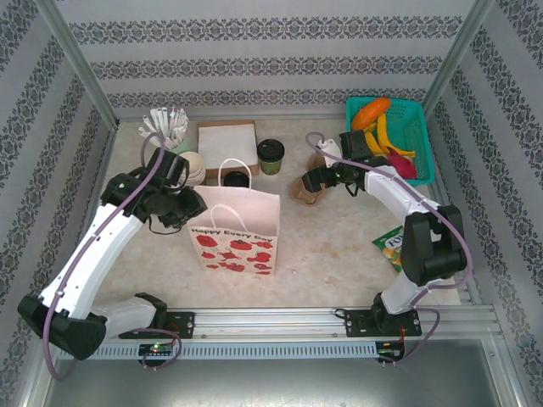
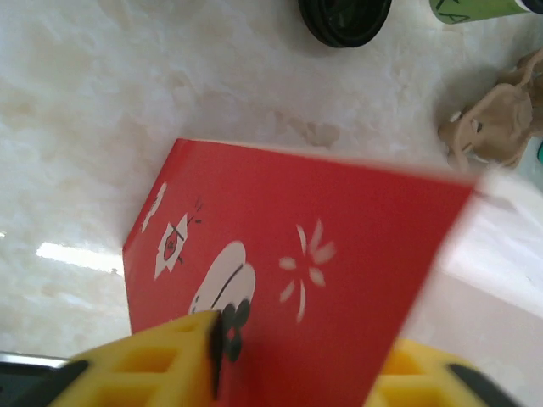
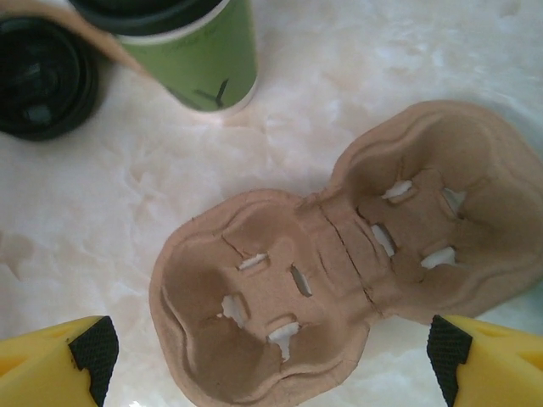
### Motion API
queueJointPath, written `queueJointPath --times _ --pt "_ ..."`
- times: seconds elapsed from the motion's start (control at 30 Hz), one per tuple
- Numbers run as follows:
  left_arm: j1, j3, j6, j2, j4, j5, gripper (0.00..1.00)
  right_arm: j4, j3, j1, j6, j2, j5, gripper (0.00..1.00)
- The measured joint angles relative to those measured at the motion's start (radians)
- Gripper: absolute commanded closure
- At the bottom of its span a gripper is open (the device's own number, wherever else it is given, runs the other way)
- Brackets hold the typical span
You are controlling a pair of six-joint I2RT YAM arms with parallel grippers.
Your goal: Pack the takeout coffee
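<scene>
The takeout coffee (image 1: 271,156), a green cup with a black lid, stands upright behind the white strawberry-print paper bag (image 1: 236,233). Its green wall shows in the right wrist view (image 3: 199,51). My left gripper (image 1: 176,206) is at the bag's left side. In the left wrist view its yellow fingers (image 2: 170,365) stand apart over the bag's red side panel (image 2: 297,246), the left pad touching it. My right gripper (image 1: 318,180) hangs wide open (image 3: 271,365) just above a brown pulp cup carrier (image 3: 339,271), holding nothing.
A loose black lid (image 3: 38,76) lies left of the coffee, behind the bag. A stack of lidless cups (image 1: 193,168), a cup of white sticks (image 1: 165,127) and a flat box (image 1: 227,140) stand at the back left. At the back right stands a green basket (image 1: 420,114). A green packet (image 1: 392,248) lies at the right.
</scene>
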Motion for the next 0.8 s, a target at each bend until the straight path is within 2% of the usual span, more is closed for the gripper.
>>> queueJointPath --times 0.1,0.2,0.5,0.67,0.8 --pt "-0.001 0.009 0.098 0.014 -0.002 -0.003 0.19 -0.073 0.073 -0.002 -0.104 0.07 0.0 0.08" --pt "-0.001 0.051 0.229 0.007 -0.011 -0.005 0.02 -0.151 0.15 -0.012 -0.192 0.141 0.001 0.09" --pt "-0.001 0.193 0.704 -0.035 0.063 -0.006 0.0 -0.316 0.301 -0.019 -0.369 0.282 0.008 0.09" --pt "-0.001 0.28 0.996 0.09 0.111 0.023 0.0 -0.368 0.336 -0.017 -0.446 0.296 0.008 0.09" --pt "-0.001 0.307 1.223 0.195 0.132 0.101 0.01 -0.396 0.379 -0.01 -0.487 0.309 0.008 0.09"
